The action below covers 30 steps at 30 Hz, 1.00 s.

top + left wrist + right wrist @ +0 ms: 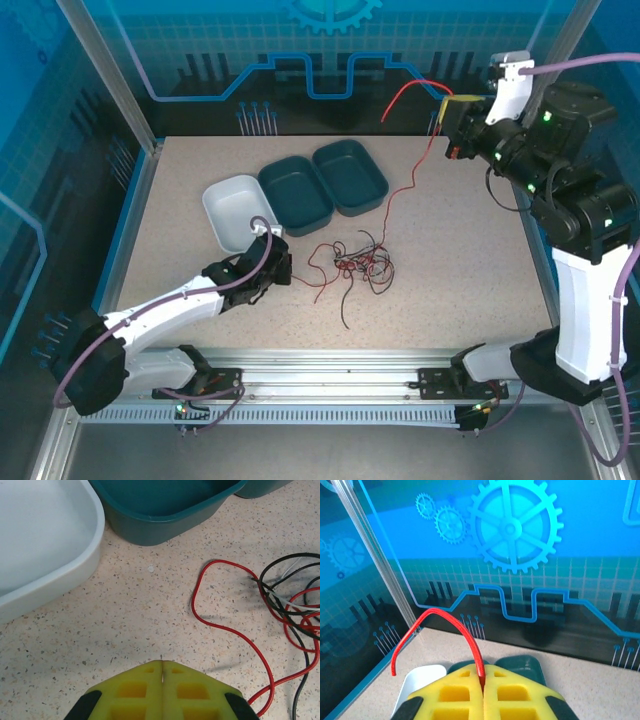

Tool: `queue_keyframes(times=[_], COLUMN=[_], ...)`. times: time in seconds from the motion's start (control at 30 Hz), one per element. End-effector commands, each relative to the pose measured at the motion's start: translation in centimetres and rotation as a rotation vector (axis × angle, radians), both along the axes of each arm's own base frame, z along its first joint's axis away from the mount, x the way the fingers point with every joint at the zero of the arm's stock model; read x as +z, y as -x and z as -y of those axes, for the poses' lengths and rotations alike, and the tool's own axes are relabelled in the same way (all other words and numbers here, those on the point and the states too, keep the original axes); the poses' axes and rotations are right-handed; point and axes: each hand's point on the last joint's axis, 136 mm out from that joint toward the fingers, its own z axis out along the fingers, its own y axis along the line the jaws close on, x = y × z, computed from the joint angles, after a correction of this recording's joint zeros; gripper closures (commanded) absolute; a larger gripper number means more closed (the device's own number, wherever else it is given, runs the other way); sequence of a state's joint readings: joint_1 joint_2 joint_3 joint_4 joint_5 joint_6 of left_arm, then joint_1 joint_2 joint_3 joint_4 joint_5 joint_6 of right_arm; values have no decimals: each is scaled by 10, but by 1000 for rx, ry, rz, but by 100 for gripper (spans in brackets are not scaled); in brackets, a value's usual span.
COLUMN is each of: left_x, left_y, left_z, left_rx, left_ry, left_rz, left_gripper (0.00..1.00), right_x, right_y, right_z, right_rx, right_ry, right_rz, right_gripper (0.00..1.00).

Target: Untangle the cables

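Observation:
A tangle of red, black and whitish cables (pixel 357 266) lies mid-table; its left loops show in the left wrist view as cables (pixel 287 605). One red cable (pixel 412 180) rises from the tangle to my right gripper (pixel 447 103), which is raised at the back right and shut on it; the free end of this red cable (pixel 440 625) arcs out from between the yellow fingers (pixel 455 690). My left gripper (pixel 285 266) rests low just left of the tangle, and in its own view the gripper (pixel 163 663) is shut on nothing.
Two teal bins (pixel 297 192) (pixel 350 176) and a white bin (pixel 237 210) stand behind the tangle; the white bin (pixel 45 555) and a teal bin (pixel 165 510) lie close ahead of my left gripper. Blue-patterned walls with aluminium posts (pixel 110 75) enclose the table.

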State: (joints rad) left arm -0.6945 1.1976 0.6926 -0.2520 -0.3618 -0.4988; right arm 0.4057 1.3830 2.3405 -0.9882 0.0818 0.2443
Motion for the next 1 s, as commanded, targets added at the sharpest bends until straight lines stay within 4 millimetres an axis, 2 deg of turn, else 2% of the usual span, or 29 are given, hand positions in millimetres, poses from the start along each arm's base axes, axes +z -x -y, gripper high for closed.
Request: queue_keyframes(times=[0.0, 0.2, 0.5, 0.6, 0.7, 0.77, 0.97], left_x=[-8, -11, -8, -6, -2, 2, 12], left_y=[2, 2, 0, -1, -1, -2, -1], left_z=[-3, -4, 2, 4, 6, 9, 16], left_rx=[14, 20, 11, 10, 1, -10, -36], left_ry=[9, 8, 30, 42, 57, 73, 118], left_rz=[-19, -24, -18, -14, -5, 3, 22], left_gripper=[100, 100, 100, 100, 100, 100, 96], right_x=[25, 53, 74, 73, 65, 58, 29], right_y=[11, 16, 12, 9, -3, -14, -68], right_z=[-2, 2, -2, -7, -11, -14, -28], right_rx=[29, 19, 28, 45, 41, 28, -15], right_ry=[4, -45, -64, -67, -53, -41, 29], right_rz=[84, 199, 279, 277, 257, 241, 185], right_gripper=[100, 100, 100, 100, 100, 100, 100])
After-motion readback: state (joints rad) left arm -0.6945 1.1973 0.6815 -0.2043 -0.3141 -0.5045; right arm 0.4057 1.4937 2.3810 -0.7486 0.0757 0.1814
